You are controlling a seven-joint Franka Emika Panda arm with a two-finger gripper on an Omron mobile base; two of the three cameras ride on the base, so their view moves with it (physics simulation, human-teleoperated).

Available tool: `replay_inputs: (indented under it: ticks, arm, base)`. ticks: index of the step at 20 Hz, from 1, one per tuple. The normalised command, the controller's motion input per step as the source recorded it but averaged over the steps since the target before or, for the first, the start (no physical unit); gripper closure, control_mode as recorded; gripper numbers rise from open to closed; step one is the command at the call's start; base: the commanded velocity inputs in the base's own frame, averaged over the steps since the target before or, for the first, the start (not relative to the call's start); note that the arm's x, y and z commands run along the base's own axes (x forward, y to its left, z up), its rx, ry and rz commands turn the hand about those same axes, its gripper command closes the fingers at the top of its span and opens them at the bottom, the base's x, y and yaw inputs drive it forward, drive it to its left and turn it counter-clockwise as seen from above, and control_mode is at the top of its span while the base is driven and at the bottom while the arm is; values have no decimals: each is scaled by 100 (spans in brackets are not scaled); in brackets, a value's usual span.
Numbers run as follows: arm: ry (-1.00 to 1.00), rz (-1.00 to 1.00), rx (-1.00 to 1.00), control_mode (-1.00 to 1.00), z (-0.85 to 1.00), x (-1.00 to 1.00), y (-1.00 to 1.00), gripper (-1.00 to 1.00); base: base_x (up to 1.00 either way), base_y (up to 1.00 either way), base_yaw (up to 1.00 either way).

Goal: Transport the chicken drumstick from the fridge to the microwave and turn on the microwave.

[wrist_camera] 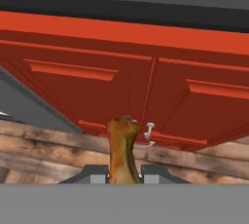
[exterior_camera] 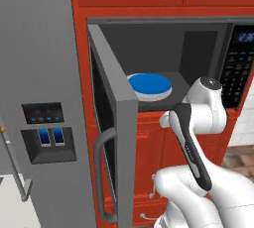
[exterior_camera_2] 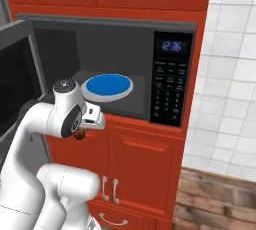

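The microwave stands with its door swung wide to the left, its dark-grey cavity showing; on the cavity floor lies a round blue plate, and the black keypad strip on the right shows lit blue digits. The gripper has its two dark fingertips pressed against either side of the chicken drumstick, which rises between them with its knobbed end away from the hand. In the right base view the drumstick shows as a small brown lump just under the white wrist, in front of and below the microwave's front lip, outside the cavity; beyond it are the red cabinet doors beneath the microwave and the wooden floor. The grey fridge stands to the left, its dispenser panel lit blue.
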Motion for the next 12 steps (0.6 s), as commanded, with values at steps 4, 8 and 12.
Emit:
replay_inputs:
  ticks: [4,8,12]
  arm:
    - [0,0,0,100,0,0,0,100]
    - [0,0,0,100,0,0,0,100]
    - [-5,18,0,-100,0,17,-8,100]
  base:
    - [28,-11,33]
    - [23,-13,33]
    - [5,-3,8]
